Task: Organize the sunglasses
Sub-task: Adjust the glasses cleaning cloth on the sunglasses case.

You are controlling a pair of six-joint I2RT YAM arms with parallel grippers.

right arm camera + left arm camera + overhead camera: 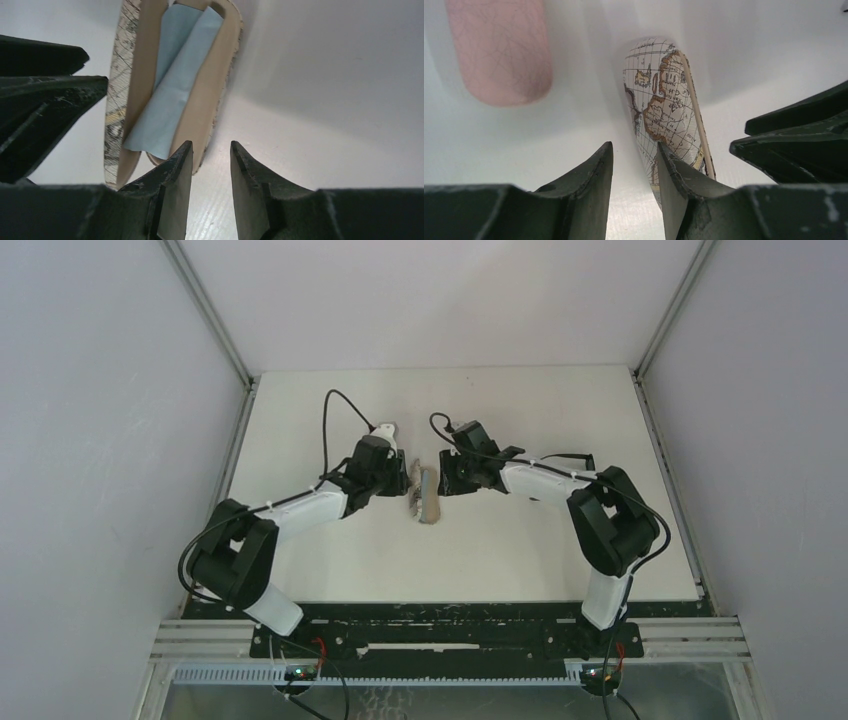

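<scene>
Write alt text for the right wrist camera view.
An open map-printed glasses case lies on a white table, with a light-blue cloth tucked inside its beige lining. The right gripper fills the bottom edge, its two dark fingers parted with only table between them, one overlapping the case's near end.

**Robot body, overhead and wrist views.** You see the left white-and-black jointed arm (310, 505) and the matching right white-and-black jointed arm (540, 478). Each has smooth white tubular links between bulky black joint housings. A thin black cable (327, 420) arcs off the left wrist, and a second black cable (437, 421) off the right. Short red wires (318, 648) show at the base. The left gripper (634, 165) and right gripper (211, 165) carry dark, matte, wedge-shaped fingers (260, 195) with scuffed, pale-worn edges.
</scene>
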